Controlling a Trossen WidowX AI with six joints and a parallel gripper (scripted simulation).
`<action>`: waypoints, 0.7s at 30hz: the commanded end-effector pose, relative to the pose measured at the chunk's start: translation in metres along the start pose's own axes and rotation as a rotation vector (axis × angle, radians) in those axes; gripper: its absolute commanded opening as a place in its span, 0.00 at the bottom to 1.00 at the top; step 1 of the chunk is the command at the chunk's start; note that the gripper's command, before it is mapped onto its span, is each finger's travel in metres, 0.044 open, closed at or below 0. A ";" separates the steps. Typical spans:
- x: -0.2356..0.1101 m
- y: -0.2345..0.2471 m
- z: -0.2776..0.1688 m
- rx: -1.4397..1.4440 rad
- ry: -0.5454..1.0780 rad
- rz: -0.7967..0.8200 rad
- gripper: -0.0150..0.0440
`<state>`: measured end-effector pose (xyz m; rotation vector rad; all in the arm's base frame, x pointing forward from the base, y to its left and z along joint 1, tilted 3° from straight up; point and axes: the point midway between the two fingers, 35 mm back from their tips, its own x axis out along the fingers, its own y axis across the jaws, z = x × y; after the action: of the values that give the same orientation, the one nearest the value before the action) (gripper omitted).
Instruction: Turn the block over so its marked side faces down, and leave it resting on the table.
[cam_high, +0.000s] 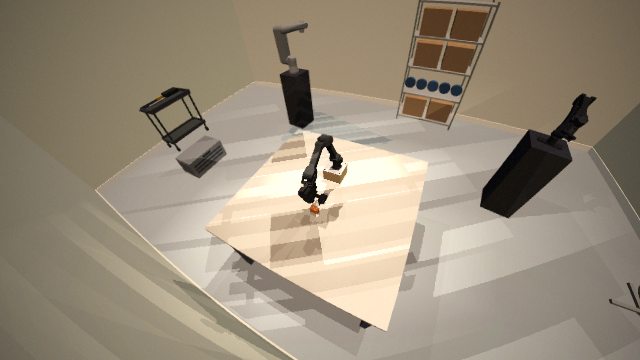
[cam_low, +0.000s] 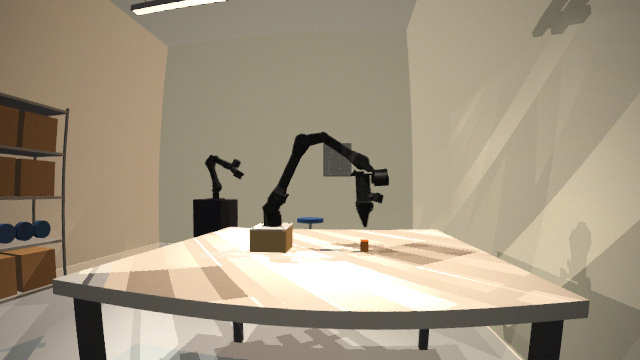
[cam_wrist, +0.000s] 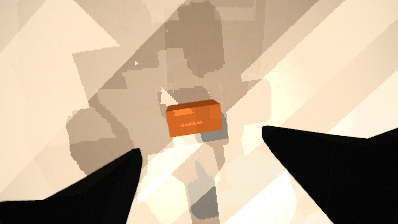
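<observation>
The gripper (cam_wrist: 200, 150) hangs with its jaws spread wide and nothing between them; in the wrist view the two dark fingers frame the lower corners and touch nothing. From the exterior view the gripper (cam_low: 364, 220) points straight down, well above the table (cam_low: 320, 285).

One block (cam_wrist: 194, 118), orange, lies on the table below the jaws and apart from them, seen just beyond the gap between the fingertips. The face turned toward the wrist camera carries faint lighter marks; whether that is the marked side is hard to judge at this sharpness. In the exterior view the block (cam_low: 364, 245) sits almost directly under the fingertips, with open air between, and in the top view the block (cam_high: 314, 209) shows just past the gripper's tip.

One arm (cam_low: 310, 160) arches up from a tan base box (cam_low: 271, 237), which stands on the table well to the side of the jaws. Nothing lies between the jaws and the block.

Off the table, all well away from the jaws: two other arms on dark pedestals (cam_high: 297, 97), a shelf rack (cam_high: 445, 60) holding six brown cartons and five blue round things, one black cart (cam_high: 172, 115), one grey crate (cam_high: 201, 156) on the floor, and one blue stool (cam_low: 310, 220) behind the table.
</observation>
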<state>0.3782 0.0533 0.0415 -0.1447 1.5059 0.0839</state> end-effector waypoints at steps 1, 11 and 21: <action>-0.005 0.000 0.001 0.006 0.047 0.001 1.00; 0.030 0.000 -0.001 0.006 0.047 0.000 1.00; 0.046 0.000 -0.001 0.006 0.047 0.000 1.00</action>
<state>0.3821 0.0518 0.0003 -0.1429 1.5462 0.0767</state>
